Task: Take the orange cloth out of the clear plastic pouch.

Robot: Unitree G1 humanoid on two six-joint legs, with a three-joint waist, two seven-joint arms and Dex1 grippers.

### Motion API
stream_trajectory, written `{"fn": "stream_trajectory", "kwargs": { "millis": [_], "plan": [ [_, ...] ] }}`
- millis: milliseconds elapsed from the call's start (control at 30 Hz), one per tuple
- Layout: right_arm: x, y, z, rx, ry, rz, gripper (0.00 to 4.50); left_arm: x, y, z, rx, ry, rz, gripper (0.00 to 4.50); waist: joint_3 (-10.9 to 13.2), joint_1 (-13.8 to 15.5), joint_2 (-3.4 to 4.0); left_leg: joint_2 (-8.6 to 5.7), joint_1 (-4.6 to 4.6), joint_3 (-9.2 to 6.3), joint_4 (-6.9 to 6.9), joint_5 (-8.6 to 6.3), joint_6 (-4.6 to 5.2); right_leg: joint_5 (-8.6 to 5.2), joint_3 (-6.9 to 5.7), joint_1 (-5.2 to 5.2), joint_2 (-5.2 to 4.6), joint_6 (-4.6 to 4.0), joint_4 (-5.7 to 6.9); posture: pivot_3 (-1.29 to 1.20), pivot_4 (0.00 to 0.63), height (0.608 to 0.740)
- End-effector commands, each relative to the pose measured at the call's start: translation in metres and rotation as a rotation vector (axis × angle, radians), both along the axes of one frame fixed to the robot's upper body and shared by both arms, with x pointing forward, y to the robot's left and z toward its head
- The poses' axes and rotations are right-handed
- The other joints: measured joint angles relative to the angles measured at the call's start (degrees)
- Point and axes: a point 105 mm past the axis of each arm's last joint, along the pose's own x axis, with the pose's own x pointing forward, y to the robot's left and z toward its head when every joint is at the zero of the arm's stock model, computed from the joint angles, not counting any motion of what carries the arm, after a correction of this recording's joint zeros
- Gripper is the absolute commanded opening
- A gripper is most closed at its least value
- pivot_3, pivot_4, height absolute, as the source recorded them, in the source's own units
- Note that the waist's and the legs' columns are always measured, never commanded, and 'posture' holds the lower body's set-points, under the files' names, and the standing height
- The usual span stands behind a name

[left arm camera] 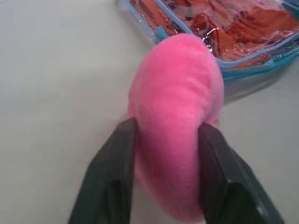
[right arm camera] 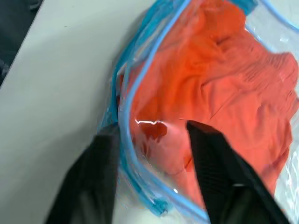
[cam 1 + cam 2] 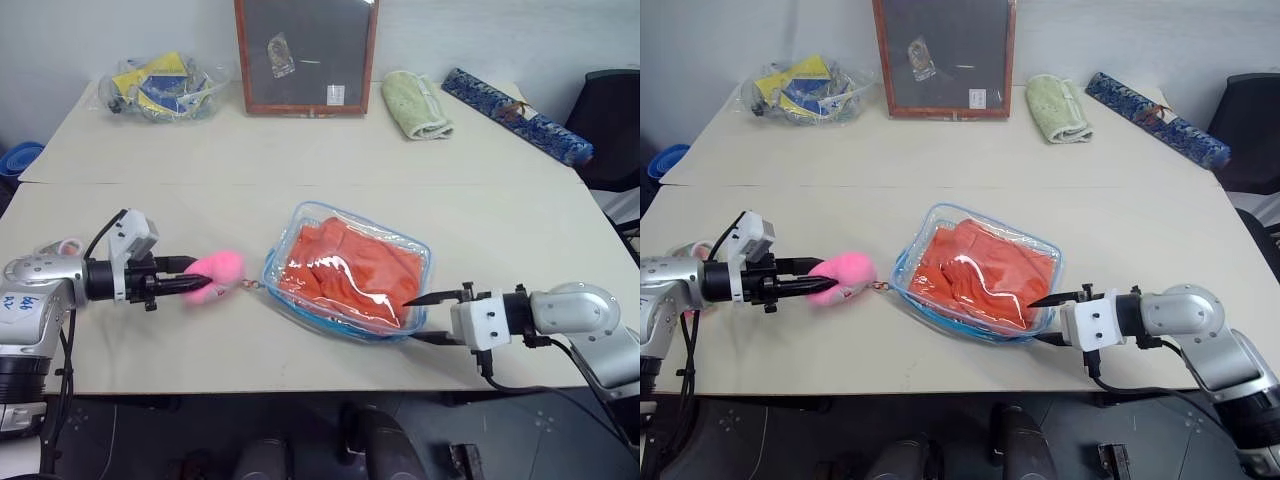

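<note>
On the beige table (image 3: 300,170), right gripper (image 3: 428,318) straddles, jaws spread, the clear plastic pouch (image 3: 300,222) rim; orange cloth (image 3: 350,265) lies just left; left gripper (image 3: 192,285) brackets the pink plush (image 3: 218,272)

Cloth (image 3: 345,268) inside pouch (image 3: 300,216) — plush (image 3: 215,272) just left.

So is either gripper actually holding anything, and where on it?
The left gripper has its fingers on either side of the pink plush. The right gripper straddles the edge of the clear plastic pouch; a firm hold cannot be told for either.
</note>
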Motion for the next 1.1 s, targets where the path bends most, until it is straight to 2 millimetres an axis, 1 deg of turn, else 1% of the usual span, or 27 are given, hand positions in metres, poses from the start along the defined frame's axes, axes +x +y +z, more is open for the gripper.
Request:
{"fn": "stream_trajectory", "kwargs": {
  "millis": [33,100,133,167,200,233,267,300,333,367,400,433,467,500,533,567,600,633,700,767,833,967,1067,1100],
  "plan": [
    [-0.003,-0.001,0.030,0.169,-0.011,-0.124,3.36,0.004,0.014,0.010,0.016,-0.045,0.079,3.04,0.00,0.06,0.00,0.00,-0.01,0.00,0.00,0.00,0.00,0.00,0.01,0.00,0.00,0.00,0.00,0.00,0.150,0.740],
    [-0.009,0.000,0.040,0.268,0.049,-0.189,4.02,0.012,0.030,0.022,-0.008,-0.072,0.157,3.61,0.00,0.23,0.00,0.00,0.00,-0.02,0.00,0.00,-0.01,0.00,0.01,0.00,-0.01,-0.01,-0.02,0.00,0.150,0.740],
    [-0.011,0.001,0.045,0.314,0.077,-0.216,4.34,0.017,0.037,0.029,-0.025,-0.087,0.197,3.63,0.00,0.33,0.00,0.00,0.01,-0.03,0.01,0.00,-0.01,-0.01,0.00,0.00,-0.01,-0.01,-0.01,0.00,0.150,0.740],
    [-0.015,0.004,0.051,0.382,0.116,-0.237,4.34,0.024,0.044,0.041,-0.053,-0.115,0.244,3.63,0.00,0.44,-0.01,0.01,0.00,-0.03,0.02,0.00,-0.01,-0.01,0.00,0.00,0.00,-0.03,0.00,0.00,0.150,0.740],
    [-0.018,0.006,0.056,0.423,0.144,-0.250,4.34,0.029,0.048,0.049,-0.072,-0.132,0.272,3.63,0.00,0.59,-0.01,0.00,0.02,-0.04,0.02,0.00,-0.01,-0.01,0.00,0.01,0.00,-0.03,0.01,0.00,0.150,0.740],
    [-0.021,0.009,0.060,0.469,0.178,-0.264,4.34,0.033,0.043,0.066,-0.108,-0.167,0.257,3.63,0.00,0.72,-0.01,-0.01,0.02,-0.04,0.02,0.00,-0.01,-0.01,0.00,0.01,0.00,-0.03,0.03,0.00,0.150,0.740],
    [-0.026,0.013,0.063,0.512,0.209,-0.270,4.34,0.033,0.026,0.093,-0.164,-0.220,0.183,3.63,0.00,0.86,-0.03,-0.01,0.02,-0.04,0.02,0.00,-0.01,-0.01,0.00,0.01,0.00,-0.03,0.02,0.00,0.150,0.740],
    [-0.028,0.018,0.065,0.547,0.230,-0.278,4.34,0.030,0.001,0.118,-0.209,-0.267,0.078,3.63,0.00,1.11,-0.08,0.00,-0.01,-0.05,0.02,-0.01,-0.02,-0.01,-0.03,0.00,0.01,-0.03,0.02,0.00,0.150,0.740],
    [-0.030,0.021,0.067,0.568,0.246,-0.286,4.34,0.025,-0.015,0.135,-0.234,-0.293,0.005,3.63,-0.02,1.38,-0.15,0.00,-0.05,-0.08,0.02,-0.01,-0.02,0.00,-0.06,0.00,0.01,-0.02,0.10,0.00,0.150,0.740],
    [-0.031,0.023,0.068,0.581,0.254,-0.294,4.34,0.021,-0.026,0.142,-0.241,-0.310,-0.051,3.63,-0.03,1.48,-0.15,-0.01,-0.14,-0.15,0.03,-0.01,-0.02,0.01,-0.15,0.00,0.01,0.00,0.10,0.00,0.150,0.740],
    [-0.031,0.026,0.068,0.593,0.261,-0.301,4.34,0.015,-0.051,0.144,-0.183,-0.341,-0.166,3.63,-0.03,1.40,-0.15,-0.05,-0.16,-0.17,0.03,-0.02,0.01,0.02,-0.16,0.00,-0.04,0.02,0.06,0.00,0.150,0.740],
    [-0.032,0.028,0.067,0.600,0.266,-0.306,4.34,0.010,-0.067,0.144,-0.140,-0.362,-0.244,3.63,-0.04,1.33,-0.13,-0.10,-0.15,-0.14,0.02,-0.05,0.02,0.03,-0.13,0.01,-0.05,0.04,0.01,0.00,0.150,0.740],
    [-0.032,0.031,0.066,0.600,0.268,-0.309,4.34,0.004,-0.088,0.129,-0.021,-0.393,-0.355,3.63,-0.04,1.30,-0.12,-0.15,-0.12,-0.07,0.00,-0.06,0.04,0.03,-0.06,0.04,-0.05,0.06,-0.02,0.00,0.150,0.740],
    [-0.032,0.033,0.064,0.601,0.272,-0.313,4.34,-0.001,-0.104,0.112,0.091,-0.419,-0.452,3.63,-0.05,1.28,-0.12,-0.18,-0.10,-0.01,0.00,-0.07,0.05,0.04,-0.01,0.05,-0.06,0.08,-0.03,0.00,0.150,0.740],
    [-0.033,0.034,0.063,0.595,0.272,-0.316,4.34,-0.004,-0.111,0.092,0.202,-0.440,-0.532,3.63,-0.05,1.27,-0.09,-0.22,-0.08,0.05,0.00,-0.06,0.05,0.06,0.05,0.05,-0.06,0.13,-0.05,0.00,0.150,0.740],
    [-0.033,0.035,0.062,0.587,0.273,-0.319,4.34,-0.007,-0.115,0.074,0.302,-0.458,-0.604,3.63,-0.04,1.19,-0.07,-0.24,-0.03,0.15,-0.01,-0.06,0.05,0.07,0.15,0.10,-0.03,0.15,-0.04,0.00,0.150,0.740],
    [-0.034,0.035,0.061,0.579,0.275,-0.322,4.34,-0.008,-0.115,0.061,0.375,-0.478,-0.658,3.63,-0.03,1.03,-0.07,-0.24,-0.03,0.20,-0.01,-0.06,0.06,0.07,0.20,0.09,-0.01,0.16,-0.02,0.00,0.150,0.740],
    [-0.035,0.035,0.059,0.571,0.276,-0.324,4.34,-0.007,-0.114,0.049,0.423,-0.484,-0.694,3.63,-0.02,0.79,-0.08,-0.20,-0.03,0.26,0.00,-0.06,0.05,0.08,0.24,0.06,0.05,0.16,-0.06,0.00,0.150,0.740],
    [-0.038,0.034,0.057,0.563,0.280,-0.332,4.34,-0.002,-0.109,0.033,0.503,-0.508,-0.736,3.63,-0.01,0.69,-0.11,-0.11,-0.04,0.32,0.00,-0.03,-0.06,0.00,0.32,0.06,0.18,0.02,-0.05,0.00,0.150,0.740],
    [-0.040,0.032,0.055,0.561,0.284,-0.346,4.34,0.005,-0.103,0.022,0.591,-0.542,-0.764,3.63,-0.01,0.84,-0.11,-0.03,-0.02,0.31,-0.01,0.02,-0.16,-0.05,0.30,0.06,0.26,-0.07,0.02,0.00,0.150,0.740],
    [-0.041,0.031,0.054,0.565,0.286,-0.358,4.34,0.012,-0.100,0.016,0.622,-0.571,-0.768,3.63,-0.01,1.12,-0.11,0.02,-0.01,0.28,-0.03,0.03,-0.19,-0.07,0.31,0.06,0.29,-0.12,0.06,0.00,0.150,0.740],
    [-0.045,0.029,0.048,0.573,0.297,-0.381,4.34,0.023,-0.110,0.012,0.555,-0.638,-0.733,3.63,-0.01,1.45,-0.12,0.00,-0.03,0.27,-0.03,-0.02,-0.05,-0.04,0.29,0.07,0.21,-0.07,0.04,0.00,0.150,0.740],
    [-0.047,0.028,0.045,0.579,0.302,-0.394,4.34,0.021,-0.112,0.004,0.523,-0.624,-0.742,3.63,-0.01,1.40,-0.12,-0.01,-0.03,0.19,0.02,-0.03,0.05,0.03,0.14,0.02,0.17,0.04,0.03,0.00,0.150,0.740],
    [-0.048,0.028,0.044,0.580,0.304,-0.397,4.37,0.020,-0.113,0.002,0.511,-0.620,-0.742,3.45,-0.01,1.38,-0.12,-0.01,-0.03,0.19,0.02,-0.06,0.10,0.03,0.14,0.02,0.17,0.05,0.04,0.00,0.150,0.740]
  ]
}}
